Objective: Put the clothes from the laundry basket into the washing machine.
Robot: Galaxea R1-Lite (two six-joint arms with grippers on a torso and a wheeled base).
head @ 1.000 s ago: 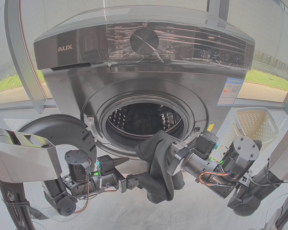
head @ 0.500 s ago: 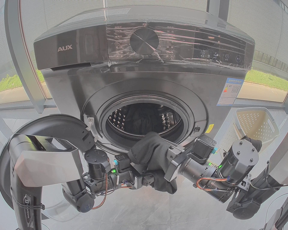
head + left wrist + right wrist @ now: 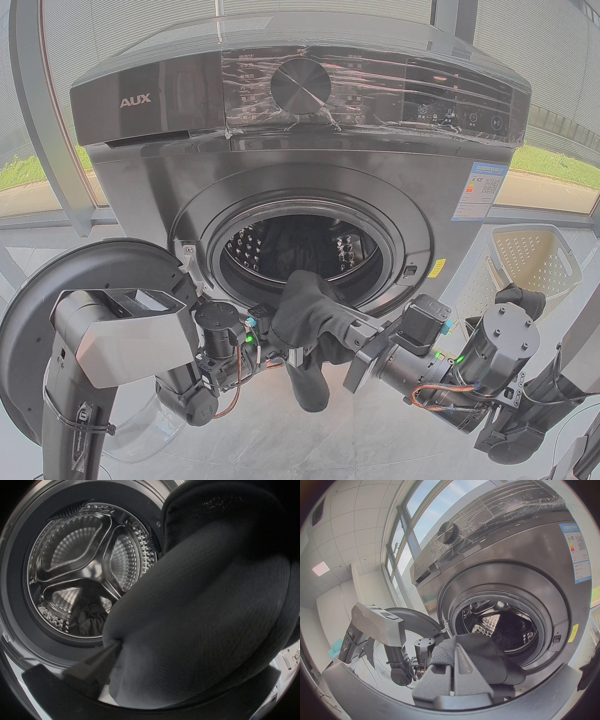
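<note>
A black garment (image 3: pixel 312 306) hangs in front of the open drum of the washing machine (image 3: pixel 300 169), its top resting at the lower rim of the opening. My right gripper (image 3: pixel 351 326) is shut on it from the right; in the right wrist view the closed fingers (image 3: pixel 447 673) have the cloth (image 3: pixel 484 658) draped over their tips. My left gripper (image 3: pixel 295 357) is closing on the lower folds from the left, mostly hidden by cloth (image 3: pixel 203 605); one finger (image 3: pixel 93 667) shows. A loose end dangles below. Another dark garment (image 3: pixel 89 619) lies inside the drum.
The round door (image 3: pixel 94 269) stands swung open at the left, behind my left arm. A cream laundry basket (image 3: pixel 531 262) leans at the right of the machine, with a dark piece of cloth (image 3: pixel 522 297) at its lower edge. Pale tiled floor lies below.
My left arm has swung right and down, gathering the garment's lower part. The garment has risen closer to the drum opening, with less of it hanging down. The right gripper has shifted only slightly.
</note>
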